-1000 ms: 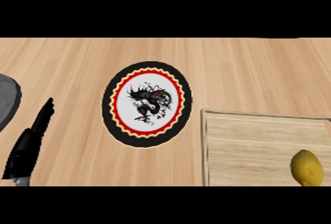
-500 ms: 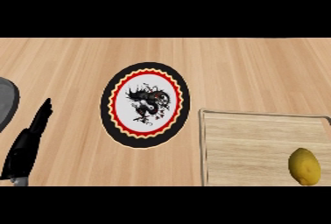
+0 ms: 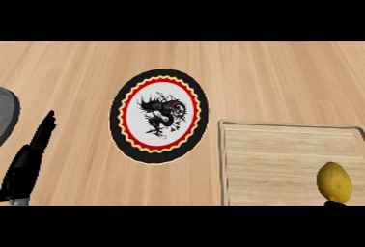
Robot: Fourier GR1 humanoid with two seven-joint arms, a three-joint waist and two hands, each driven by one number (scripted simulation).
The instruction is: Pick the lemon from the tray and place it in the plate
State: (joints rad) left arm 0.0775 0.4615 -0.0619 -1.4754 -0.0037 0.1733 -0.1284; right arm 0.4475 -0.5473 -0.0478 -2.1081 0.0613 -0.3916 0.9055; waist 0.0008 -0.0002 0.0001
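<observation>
Lemon (image 3: 334, 182), lying near the tray's (image 3: 285, 126) front right corner, looks light, firm and roll-prone, best cupped round its middle; left hand (image 3: 28, 157) rests straight-fingered at the counter's left edge, the right hand's fingertips just show beneath the lemon.

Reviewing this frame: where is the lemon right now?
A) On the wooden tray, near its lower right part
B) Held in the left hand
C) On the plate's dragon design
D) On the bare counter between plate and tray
A: the lemon lies on the tray, right of the plate, with no hand on it.
</observation>
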